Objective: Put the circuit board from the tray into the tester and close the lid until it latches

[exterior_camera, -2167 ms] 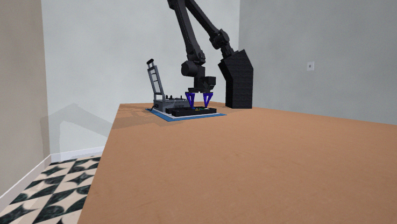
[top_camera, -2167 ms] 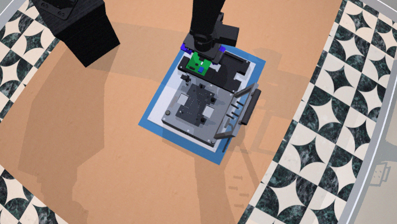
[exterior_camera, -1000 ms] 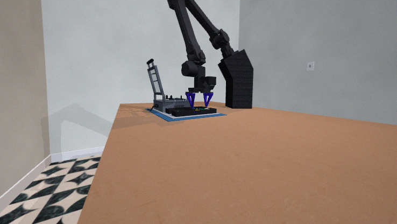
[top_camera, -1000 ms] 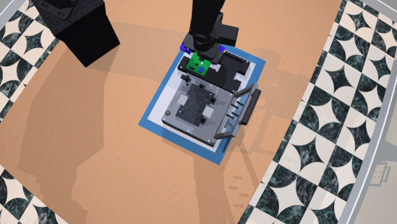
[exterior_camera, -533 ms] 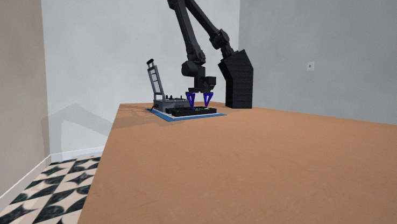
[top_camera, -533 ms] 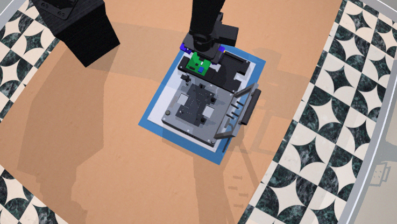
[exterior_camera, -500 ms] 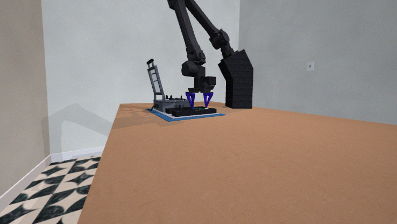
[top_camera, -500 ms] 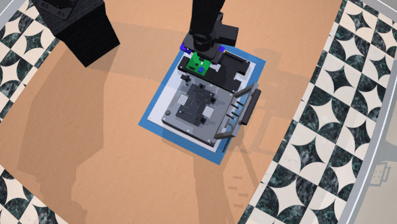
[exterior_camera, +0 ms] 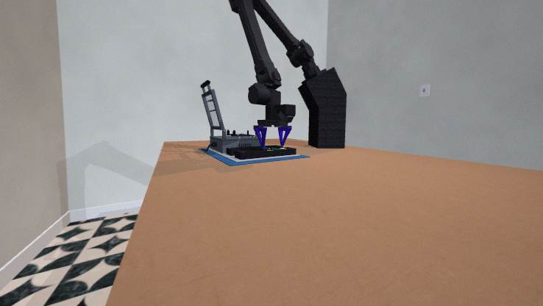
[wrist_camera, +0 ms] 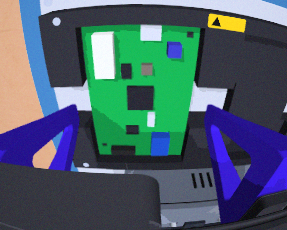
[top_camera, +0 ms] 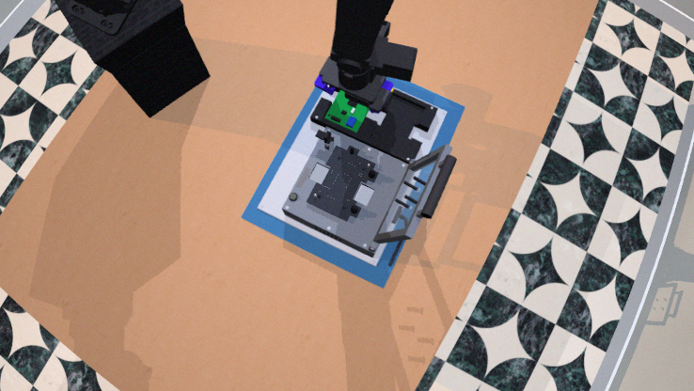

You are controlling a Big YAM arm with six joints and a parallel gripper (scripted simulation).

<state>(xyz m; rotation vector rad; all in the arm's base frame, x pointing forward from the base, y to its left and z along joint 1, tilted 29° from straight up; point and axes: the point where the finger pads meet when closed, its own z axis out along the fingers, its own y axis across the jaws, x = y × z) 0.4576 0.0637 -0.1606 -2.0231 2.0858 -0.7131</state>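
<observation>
lower the wide-open black pincer with violet triangular fingers (top_camera: 354,97) (exterior_camera: 272,146) straight down over the green rectangular circuit board (top_camera: 348,113) (exterior_camera: 275,148) (wrist_camera: 115,100), face up in one pocket of the black tray (top_camera: 409,110) (exterior_camera: 264,153) (wrist_camera: 65,55). nothing in its hold. likely best to centre the tips on the finger recesses (top_camera: 377,117) (wrist_camera: 208,100) at mid-length, sink below board level, then close gently on both long edges, clear of the pocket walls. lift level and high enough to miss the rim.

seemingly no half-turn needed: white block connector (wrist_camera: 103,55) at the end away from the grey box-shaped tester (top_camera: 358,238) (exterior_camera: 224,144) (wrist_camera: 190,195), so apparently right for the hook end after a plain carry. watch out for the black latch hook (top_camera: 325,136) on the way over. leave the grey frame lid (top_camera: 443,153) (exterior_camera: 216,110) raised until then.

on the tray, a yellow label with a black triangle (top_camera: 392,89) (exterior_camera: 269,150) (wrist_camera: 227,23), apparently a warning; no readable words on it. no legible brand anywhere.
</observation>
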